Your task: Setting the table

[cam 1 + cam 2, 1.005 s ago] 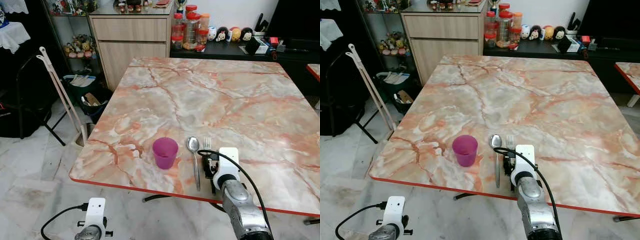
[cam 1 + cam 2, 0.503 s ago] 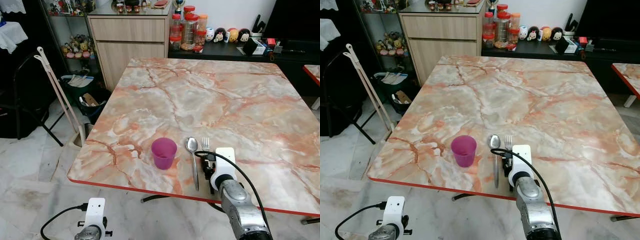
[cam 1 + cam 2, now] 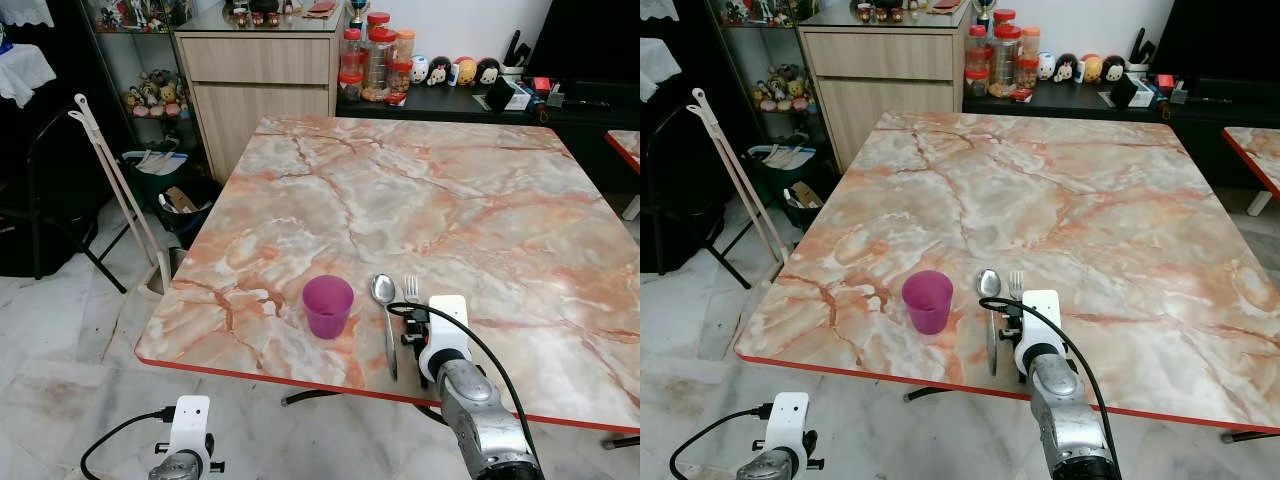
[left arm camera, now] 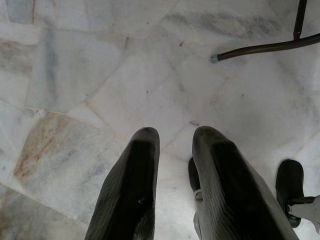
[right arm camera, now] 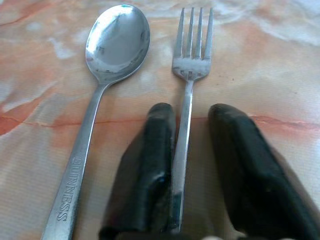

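Two utensils, a spoon [image 5: 116, 42] and a fork [image 5: 191, 50], lie side by side on the tabletop [image 3: 450, 190] beside a purple cup [image 3: 328, 305]. The right end effector [image 5: 192, 127] rests open astride the fork's handle, apparently about to pick it up; next it should close. The left end effector [image 4: 172, 150] hangs idle, slightly parted.

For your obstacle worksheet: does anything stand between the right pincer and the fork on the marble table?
Nothing visible does. The right pincer already straddles the silver metal fork's handle, fingers open. The silver spoon lies beside it, outside the fingers.
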### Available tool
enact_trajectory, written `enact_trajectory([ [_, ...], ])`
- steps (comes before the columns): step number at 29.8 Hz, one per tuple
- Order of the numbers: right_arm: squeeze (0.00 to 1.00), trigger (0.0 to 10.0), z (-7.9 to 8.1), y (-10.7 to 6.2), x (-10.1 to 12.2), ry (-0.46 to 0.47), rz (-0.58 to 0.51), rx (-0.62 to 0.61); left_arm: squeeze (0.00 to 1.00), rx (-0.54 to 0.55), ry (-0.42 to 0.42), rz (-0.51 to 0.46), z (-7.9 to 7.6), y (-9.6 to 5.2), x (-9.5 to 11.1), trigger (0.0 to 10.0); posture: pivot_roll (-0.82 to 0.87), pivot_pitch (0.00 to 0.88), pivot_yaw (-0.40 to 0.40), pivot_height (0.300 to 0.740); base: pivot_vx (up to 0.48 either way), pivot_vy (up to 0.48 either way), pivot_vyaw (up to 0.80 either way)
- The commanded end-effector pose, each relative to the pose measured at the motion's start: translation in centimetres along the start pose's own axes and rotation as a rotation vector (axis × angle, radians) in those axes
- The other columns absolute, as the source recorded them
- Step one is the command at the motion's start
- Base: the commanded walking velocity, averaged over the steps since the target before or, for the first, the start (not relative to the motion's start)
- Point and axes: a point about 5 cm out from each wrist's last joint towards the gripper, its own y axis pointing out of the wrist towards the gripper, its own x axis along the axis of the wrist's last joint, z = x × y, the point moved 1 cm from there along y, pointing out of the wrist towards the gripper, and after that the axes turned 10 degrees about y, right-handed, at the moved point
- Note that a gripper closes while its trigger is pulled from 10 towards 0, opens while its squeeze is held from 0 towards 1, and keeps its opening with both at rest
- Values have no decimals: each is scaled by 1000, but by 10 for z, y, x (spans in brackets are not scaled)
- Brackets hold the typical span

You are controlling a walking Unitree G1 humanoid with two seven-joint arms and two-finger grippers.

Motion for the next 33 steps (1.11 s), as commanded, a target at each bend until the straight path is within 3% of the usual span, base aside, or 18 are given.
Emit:
enact_trajectory([
  [1, 0, 0, 7, 0, -10, -4, 53, 27, 0, 4, -9, 10, 3, 1, 1, 10000, -41, 0, 0, 740, 0, 0, 0],
  [18, 0, 0, 7, 1, -12, -2, 53, 20, 0, -14, 5, 11, 0, 1, 1, 10000, -41, 0, 6, 740, 0, 0, 0],
  [24, 0, 0, -4, 2, -3, 19, -19, -73, 0, -21, -9, 4, -2, 1, 3, 10000, -43, 0, 1, 740, 0, 0, 0],
  [25, 0, 3804, -7, 2, 2, 28, -64, -98, 0, -25, -12, 2, -3, 1, 3, 10000, -43, 0, 1, 740, 0, 0, 0],
  [26, 0, 10000, -9, 1, 7, 20, -97, -112, 0, -25, -13, 2, -4, 1, 2, 10000, -43, 0, 1, 740, 0, 0, 0],
  [30, 0, 10000, -15, -1, 24, -4, -225, -143, 0, -23, -22, 5, -4, 0, 1, 10000, -42, 0, -3, 740, 0, 0, 0],
  [33, 0, 10000, -15, -2, 28, -16, -263, -140, 0, -21, -26, 6, -4, 0, 0, 10000, -39, 0, -5, 740, 0, 0, 0],
])
